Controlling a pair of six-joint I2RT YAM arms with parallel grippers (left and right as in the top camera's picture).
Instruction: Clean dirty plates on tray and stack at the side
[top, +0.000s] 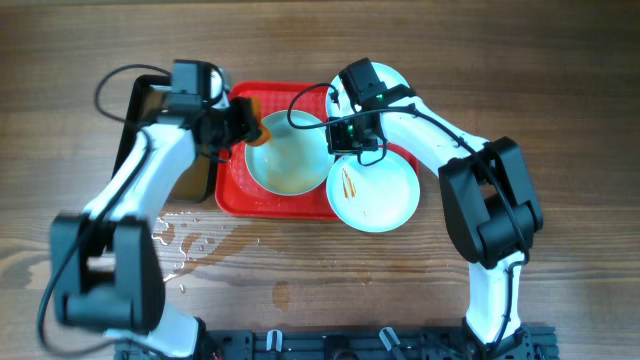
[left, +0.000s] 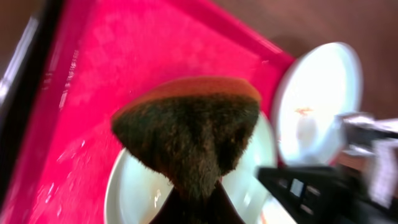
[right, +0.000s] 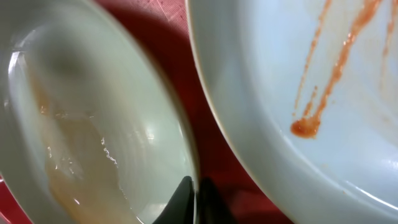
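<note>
The red tray (top: 235, 190) holds a pale plate (top: 290, 158) with a thin brownish film. My right gripper (top: 338, 140) is shut on its right rim, seen close in the right wrist view (right: 196, 194), where the plate (right: 93, 124) looks wet. My left gripper (top: 232, 122) is shut on a dark sponge with an orange back (top: 250, 115), held over the plate's left edge; the sponge (left: 186, 130) fills the left wrist view above the plate (left: 134, 193). A second plate (top: 373, 190) with orange sauce streaks (right: 311, 93) lies over the tray's right corner.
A narrower black tray (top: 135, 120) lies left of the red tray, under my left arm. Water drops and a wet patch (top: 190, 240) spread on the wooden table in front of the red tray's left corner.
</note>
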